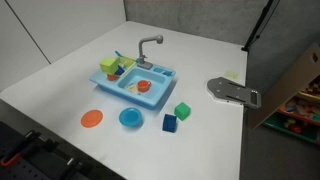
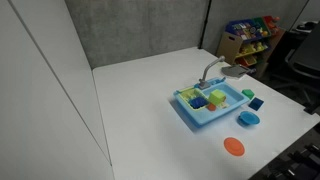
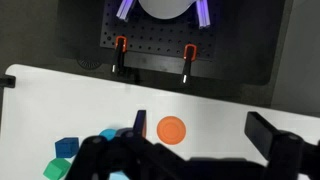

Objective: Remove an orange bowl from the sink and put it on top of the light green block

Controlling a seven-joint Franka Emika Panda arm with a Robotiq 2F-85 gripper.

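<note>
The light blue sink (image 1: 112, 84) with a grey faucet (image 1: 150, 45) stands mid-table; it also shows in an exterior view (image 2: 186, 111). The orange bowl (image 1: 143, 87) sits in its basin. The light green block (image 1: 112, 66) sits at the sink's other end, beside the basin. In the wrist view my gripper (image 3: 200, 128) is open and empty, high above the white table, with the flat orange plate (image 3: 172, 129) between its fingers far below. The bowl, light green block and most of the sink are hidden in the wrist view. The gripper shows in neither exterior view.
In front of the sink lie an orange plate (image 1: 92, 118), a blue dish (image 1: 130, 118), a blue cube (image 1: 170, 122) and a bright green cube (image 1: 182, 110). A grey metal plate (image 1: 232, 90) lies near the table's edge. Shelves with toys (image 2: 250, 35) stand beyond the table.
</note>
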